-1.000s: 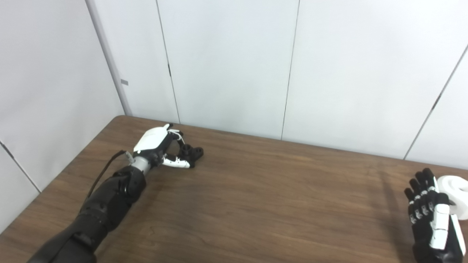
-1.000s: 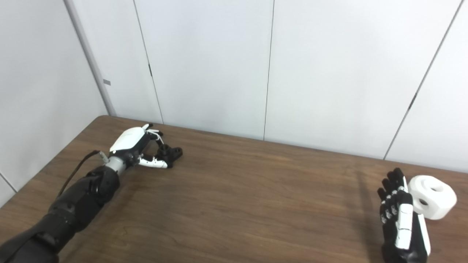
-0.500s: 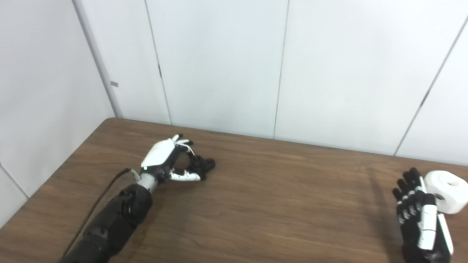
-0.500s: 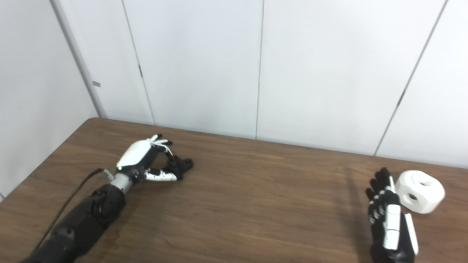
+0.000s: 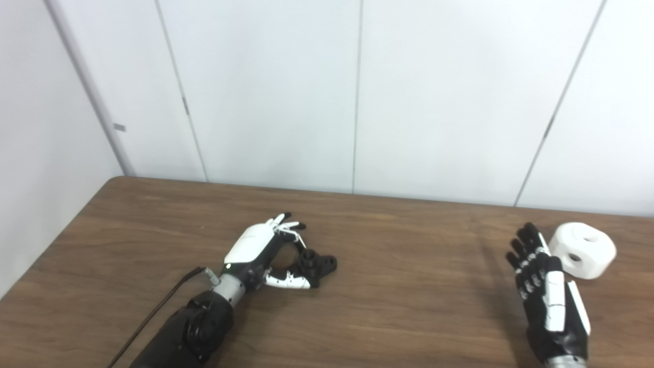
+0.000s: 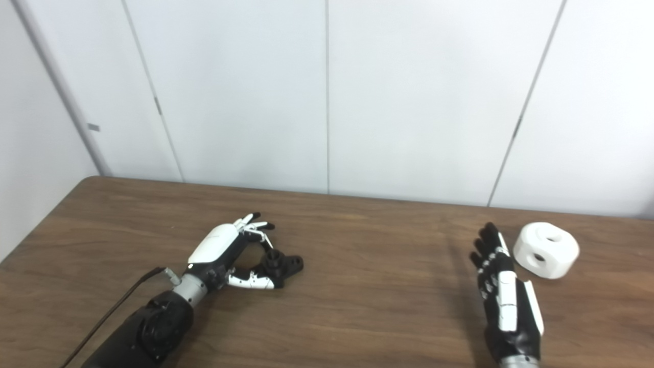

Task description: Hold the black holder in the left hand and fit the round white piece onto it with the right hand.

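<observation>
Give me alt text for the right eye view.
On a brown table, the left hand cups a black holder. The right hand is open, beside a round white piece it does not touch.

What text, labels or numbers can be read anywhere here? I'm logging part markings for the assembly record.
None can be read.
black holder: no marking visible.
round white piece: plain, only holes show.
left hand and right hand: white covers, no legible print.
small grey tag on the wall strip: too small to read, if it bears text at all.
table: bare wood grain.
</observation>
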Robot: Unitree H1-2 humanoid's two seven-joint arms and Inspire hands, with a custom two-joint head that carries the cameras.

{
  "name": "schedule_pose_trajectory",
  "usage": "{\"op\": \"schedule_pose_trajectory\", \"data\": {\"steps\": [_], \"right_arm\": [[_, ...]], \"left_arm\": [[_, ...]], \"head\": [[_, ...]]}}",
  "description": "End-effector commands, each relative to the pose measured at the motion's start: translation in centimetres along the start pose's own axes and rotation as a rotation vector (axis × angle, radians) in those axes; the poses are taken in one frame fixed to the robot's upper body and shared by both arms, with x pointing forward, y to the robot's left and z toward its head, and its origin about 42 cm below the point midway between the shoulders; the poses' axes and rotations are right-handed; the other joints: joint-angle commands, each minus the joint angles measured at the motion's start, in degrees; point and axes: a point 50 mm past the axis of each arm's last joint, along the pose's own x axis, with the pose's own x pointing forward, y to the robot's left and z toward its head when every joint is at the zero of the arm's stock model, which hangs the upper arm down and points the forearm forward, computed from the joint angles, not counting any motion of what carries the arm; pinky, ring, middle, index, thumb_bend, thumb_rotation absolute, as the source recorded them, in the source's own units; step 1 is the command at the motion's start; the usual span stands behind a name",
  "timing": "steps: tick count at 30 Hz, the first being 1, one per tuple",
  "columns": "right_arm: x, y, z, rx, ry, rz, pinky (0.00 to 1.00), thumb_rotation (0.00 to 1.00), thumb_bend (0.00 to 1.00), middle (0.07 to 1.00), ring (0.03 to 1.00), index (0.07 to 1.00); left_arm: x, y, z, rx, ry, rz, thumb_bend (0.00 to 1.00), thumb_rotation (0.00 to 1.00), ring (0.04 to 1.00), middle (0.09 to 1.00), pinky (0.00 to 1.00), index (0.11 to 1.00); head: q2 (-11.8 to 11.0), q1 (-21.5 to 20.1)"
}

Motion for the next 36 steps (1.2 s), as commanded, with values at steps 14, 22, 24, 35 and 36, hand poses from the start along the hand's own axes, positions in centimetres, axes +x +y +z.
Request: {"op": "schedule_pose_trajectory", "data": {"steps": [14,22,24,35,36], "right_arm": [[-1.1,1.3,0.0,-0.021,0.006,0.004,0.94,1.00,0.47,0.980,0.970,0.971],[-1.7,1.7,0.4,-0.050,0.016,0.021,0.93,1.00,0.46,0.974,0.966,0.957],[-1.8,1.8,0.6,-0.053,0.013,0.020,0.94,1.00,0.45,0.972,0.965,0.954],[-2.0,2.3,3.0,-0.089,-0.020,0.031,0.93,0.94,0.42,0.963,0.958,0.948],[-2.0,2.4,3.4,-0.109,-0.020,0.029,0.92,0.90,0.41,0.961,0.954,0.946]], "left_arm": [[1.0,-0.4,2.5,0.025,-0.134,-0.089,0.52,0.05,1.000,0.869,1.00,0.482],[1.3,-0.3,2.5,0.043,-0.166,-0.125,0.52,0.05,1.000,0.858,1.00,0.481],[1.4,-0.5,2.3,0.042,-0.166,-0.131,0.52,0.05,1.000,0.860,1.00,0.482],[1.5,-1.6,1.4,0.022,-0.158,-0.147,0.52,0.05,1.000,0.858,1.00,0.482],[1.5,-1.7,1.4,0.017,-0.159,-0.147,0.52,0.05,1.000,0.856,1.00,0.482]], "head": [[1.1,-2.6],[1.9,-4.7],[1.9,-4.7],[1.9,-7.7],[1.9,-7.7]]}}
